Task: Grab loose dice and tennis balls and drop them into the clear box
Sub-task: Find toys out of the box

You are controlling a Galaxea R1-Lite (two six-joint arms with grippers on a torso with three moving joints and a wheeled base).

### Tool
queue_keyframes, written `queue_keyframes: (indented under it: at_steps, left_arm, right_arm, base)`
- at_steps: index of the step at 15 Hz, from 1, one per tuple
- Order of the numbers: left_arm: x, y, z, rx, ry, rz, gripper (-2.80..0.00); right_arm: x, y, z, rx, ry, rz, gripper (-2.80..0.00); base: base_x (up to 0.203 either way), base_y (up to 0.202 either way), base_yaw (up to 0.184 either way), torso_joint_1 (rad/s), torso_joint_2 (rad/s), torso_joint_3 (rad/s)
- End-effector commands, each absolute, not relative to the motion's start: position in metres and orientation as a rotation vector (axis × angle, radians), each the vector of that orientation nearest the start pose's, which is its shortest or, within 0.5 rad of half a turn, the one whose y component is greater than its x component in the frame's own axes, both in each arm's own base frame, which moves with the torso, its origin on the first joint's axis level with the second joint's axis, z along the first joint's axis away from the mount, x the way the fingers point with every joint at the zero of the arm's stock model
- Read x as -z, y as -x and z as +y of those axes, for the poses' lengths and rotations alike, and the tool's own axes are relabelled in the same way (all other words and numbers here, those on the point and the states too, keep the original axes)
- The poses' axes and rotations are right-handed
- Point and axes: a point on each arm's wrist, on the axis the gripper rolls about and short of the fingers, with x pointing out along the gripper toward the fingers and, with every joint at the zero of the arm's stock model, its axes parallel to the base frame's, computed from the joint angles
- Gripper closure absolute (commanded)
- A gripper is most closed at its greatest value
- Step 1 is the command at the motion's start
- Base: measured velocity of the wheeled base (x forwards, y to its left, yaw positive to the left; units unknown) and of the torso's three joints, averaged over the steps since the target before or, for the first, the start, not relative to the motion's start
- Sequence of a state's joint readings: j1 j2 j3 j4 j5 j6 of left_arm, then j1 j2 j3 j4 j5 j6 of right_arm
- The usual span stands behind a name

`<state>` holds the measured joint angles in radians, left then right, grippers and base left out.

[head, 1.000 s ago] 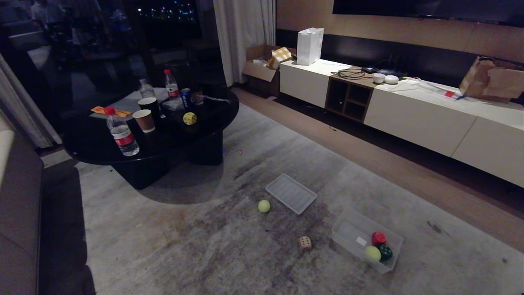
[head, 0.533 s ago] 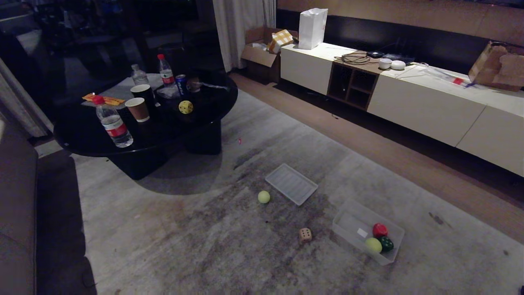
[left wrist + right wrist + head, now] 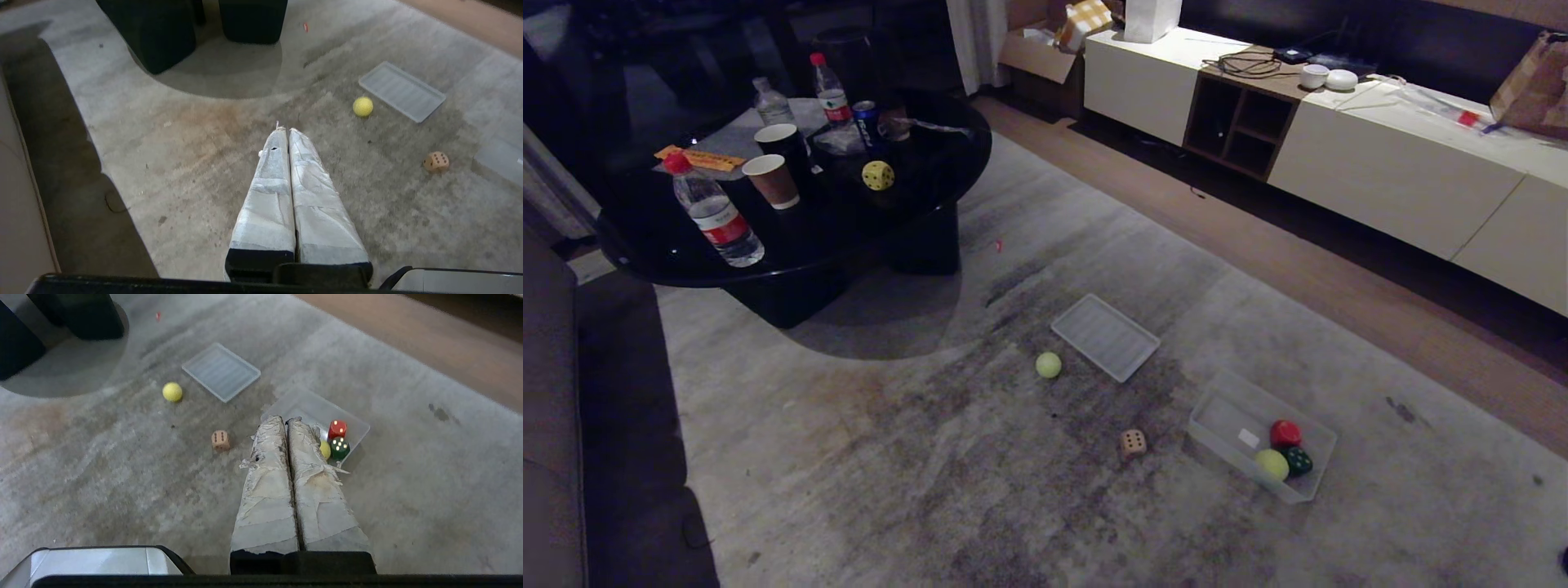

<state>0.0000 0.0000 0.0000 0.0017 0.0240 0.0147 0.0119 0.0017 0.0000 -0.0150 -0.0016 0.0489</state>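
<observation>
Two grippers, left gripper [image 3: 284, 130] and right gripper [image 3: 286, 419], jaws together (empty), above rug [image 3: 931, 457].

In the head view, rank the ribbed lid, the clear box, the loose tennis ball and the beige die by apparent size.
1. clear box
2. ribbed lid; looks slightly smaller but lies farther away, so unsure
3. loose tennis ball and beige die; look alike

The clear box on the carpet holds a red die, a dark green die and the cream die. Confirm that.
Not quite. The clear box holds the red die, the dark green die and a tennis ball, not the cream die. The cream die lies loose on the carpet beside the box, as the head view shows.
</observation>
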Motion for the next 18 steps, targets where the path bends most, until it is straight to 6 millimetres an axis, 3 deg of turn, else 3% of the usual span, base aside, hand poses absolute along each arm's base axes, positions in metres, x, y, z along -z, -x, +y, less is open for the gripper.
queue_keyframes:
  at_steps: [1, 18]
  left_arm:
    - [-0.0749, 0.0226, 0.0006, -0.025, -0.014, 0.005, 0.00]
    - [-0.0749, 0.0226, 0.0007, -0.029, -0.011, 0.005, 0.00]
  right_arm:
    - [-0.0758, 0.0223, -0.0003, -0.011, -0.049, -0.009, 0.00]
    - [-0.0758, 0.0223, -0.0003, -0.011, -0.049, -0.009, 0.00]
  base:
    - [0.000, 0.000, 0.000, 0.005, 0.01, -0.193]
    - [0.000, 0.000, 0.000, 0.002, 0.00, -0.197]
